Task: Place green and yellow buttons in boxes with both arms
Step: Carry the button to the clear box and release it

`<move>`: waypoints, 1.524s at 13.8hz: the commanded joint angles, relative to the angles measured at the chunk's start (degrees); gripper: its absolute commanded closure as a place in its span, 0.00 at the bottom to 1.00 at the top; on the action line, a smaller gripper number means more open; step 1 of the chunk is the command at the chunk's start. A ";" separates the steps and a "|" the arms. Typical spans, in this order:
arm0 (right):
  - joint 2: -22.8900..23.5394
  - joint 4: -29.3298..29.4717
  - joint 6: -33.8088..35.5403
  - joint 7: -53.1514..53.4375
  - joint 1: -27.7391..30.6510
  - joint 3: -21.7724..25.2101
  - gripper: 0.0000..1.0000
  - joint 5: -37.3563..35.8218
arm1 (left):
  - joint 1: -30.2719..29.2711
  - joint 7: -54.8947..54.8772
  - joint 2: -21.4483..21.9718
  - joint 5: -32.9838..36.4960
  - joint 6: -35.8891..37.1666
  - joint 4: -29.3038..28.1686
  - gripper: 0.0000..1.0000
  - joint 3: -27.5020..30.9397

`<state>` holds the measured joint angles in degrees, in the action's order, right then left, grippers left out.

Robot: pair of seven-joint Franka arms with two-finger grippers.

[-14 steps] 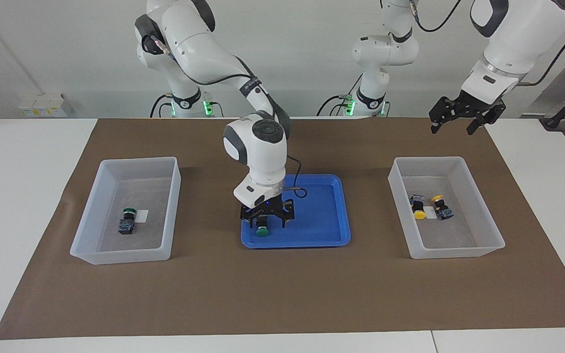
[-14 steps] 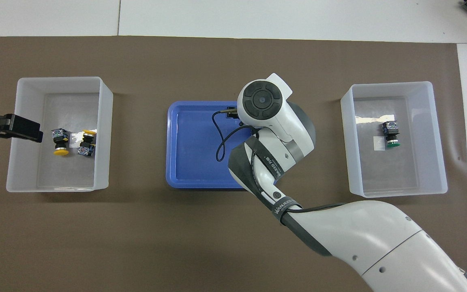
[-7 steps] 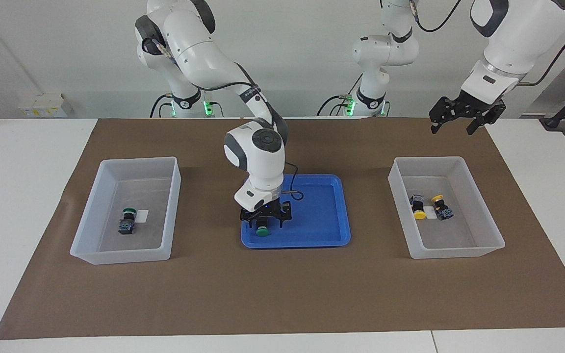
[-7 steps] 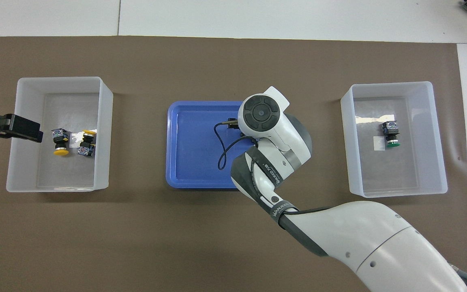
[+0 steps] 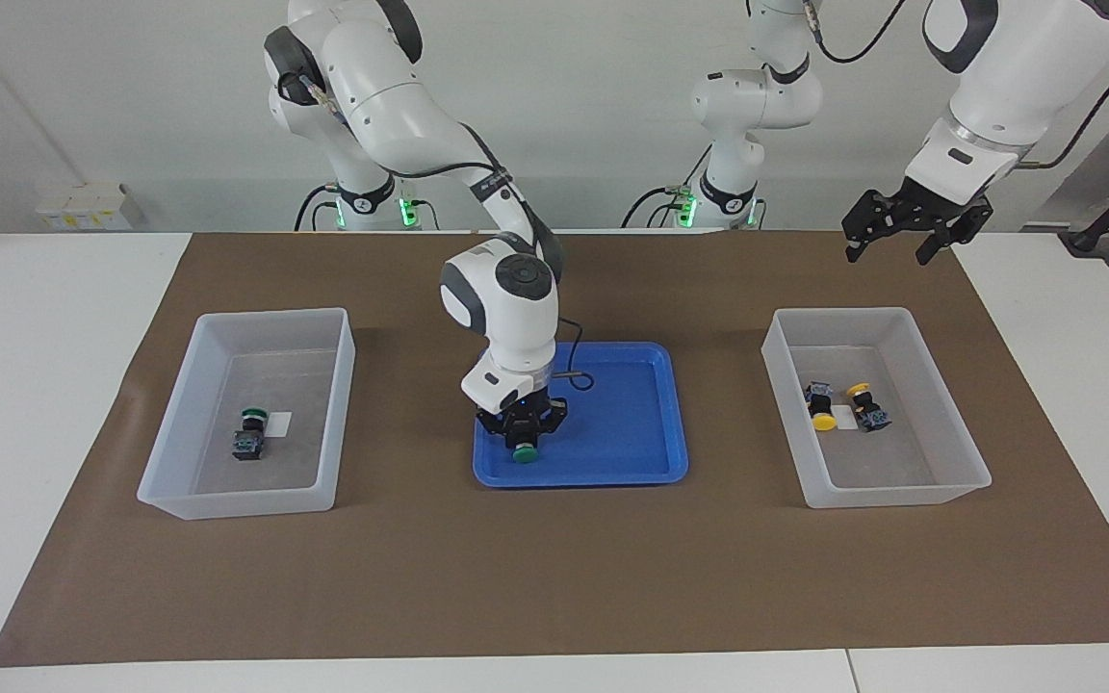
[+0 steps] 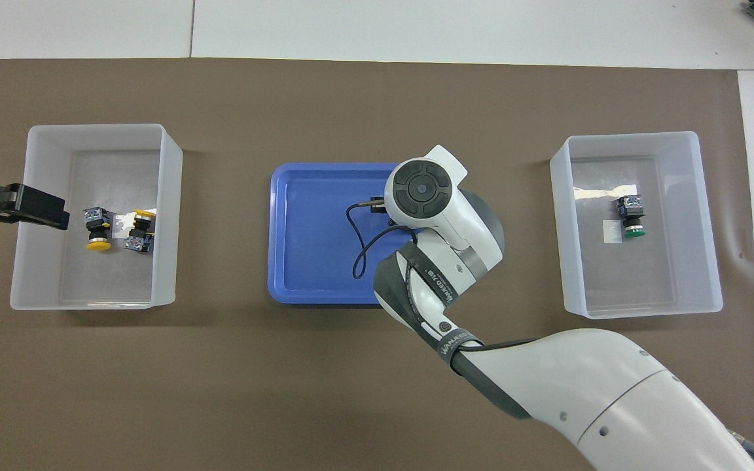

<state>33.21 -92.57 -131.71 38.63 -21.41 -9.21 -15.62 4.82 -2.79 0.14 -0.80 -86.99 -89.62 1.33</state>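
Right gripper [image 5: 522, 435] pinches the green button [image 5: 524, 450] directly beneath it in the tray [image 5: 646, 462], cap pointing at 6 o'clock in the facing view; spread left gripper [image 5: 909, 231] waits.

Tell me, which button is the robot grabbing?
The green button in the blue tray, held by the right gripper. The other three buttons lie in the white boxes, untouched.

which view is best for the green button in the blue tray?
Facing view. It shows the green button in the blue tray, its cap toward the camera, with the right tool closed around it. In the overhead view the right arm's wrist covers the button; only the blue tray shows.
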 commanded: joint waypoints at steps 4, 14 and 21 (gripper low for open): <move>-10.60 -2.44 7.32 -1.35 4.07 -0.46 1.00 0.85 | -0.42 0.16 1.79 -0.43 -0.64 -2.05 0.00 -0.10; -21.51 -8.75 18.42 -30.17 25.25 -0.46 1.00 7.17 | -0.42 0.24 1.79 -0.43 -0.64 -2.05 0.00 -0.10; -25.12 -23.97 4.20 -43.11 34.06 -0.37 1.00 13.16 | -0.42 0.24 1.79 -0.43 -0.64 -2.05 0.00 -0.10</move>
<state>10.31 -111.88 -123.52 -3.01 11.66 -8.90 -3.89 4.82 -2.79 0.14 -0.80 -86.99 -89.62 1.33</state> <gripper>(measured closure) 0.595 0.000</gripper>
